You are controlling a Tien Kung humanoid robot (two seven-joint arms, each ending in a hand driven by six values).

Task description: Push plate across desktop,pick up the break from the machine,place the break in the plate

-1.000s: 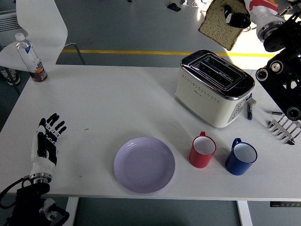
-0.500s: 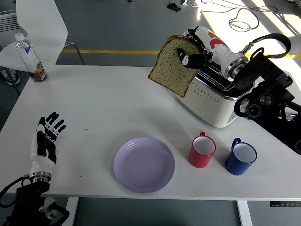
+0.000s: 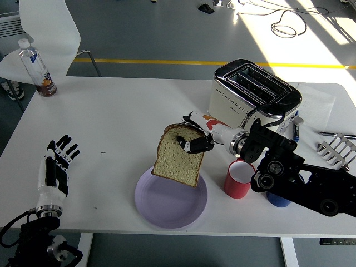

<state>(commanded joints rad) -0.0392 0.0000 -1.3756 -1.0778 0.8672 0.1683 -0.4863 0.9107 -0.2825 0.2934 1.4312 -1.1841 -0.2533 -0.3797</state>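
My right hand (image 3: 196, 139) is shut on a slice of brown bread (image 3: 177, 157). It holds the slice hanging just above the upper part of the lilac plate (image 3: 167, 206), which lies near the table's front edge. The cream and chrome toaster (image 3: 253, 103) stands at the back right, its slots empty. My left hand (image 3: 55, 164) rests open at the table's front left, holding nothing.
A red mug (image 3: 239, 179) stands right of the plate, under my right forearm; a blue mug (image 3: 278, 198) is mostly hidden behind the arm. A water bottle (image 3: 36, 69) stands at the far left. A pen (image 3: 296, 129) and a metal rack (image 3: 336, 150) lie at the right.
My right hand has carried the bread from high above the toaster down and left to just over the plate. The left hand has not moved.
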